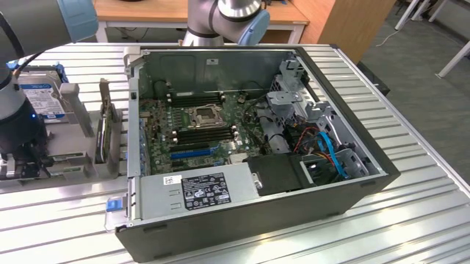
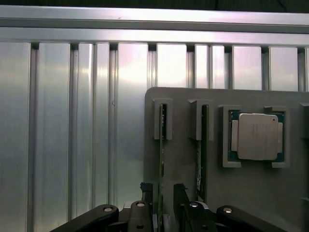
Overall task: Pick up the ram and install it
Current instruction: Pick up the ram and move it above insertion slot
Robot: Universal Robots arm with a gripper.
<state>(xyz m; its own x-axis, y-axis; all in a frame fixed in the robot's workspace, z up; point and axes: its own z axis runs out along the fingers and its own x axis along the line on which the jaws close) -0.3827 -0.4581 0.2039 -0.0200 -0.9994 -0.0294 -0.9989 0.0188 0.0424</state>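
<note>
Fingers (image 2: 179, 195) apart, straddling the ram (image 2: 161, 145) — not clamped. Stick's on edge in a slot of the grey holder (image 2: 251, 203), 2nd board (image 2: 200, 154) next slot, CPU (image 2: 257, 136) beyond. CPU lid print, PSU label (image 1: 204, 190) unreadable. Ram's near end hidden by fingers. Bare slatted bench (image 2: 72, 121) beside holder — open PC case (image 1: 294, 220) near.
</note>
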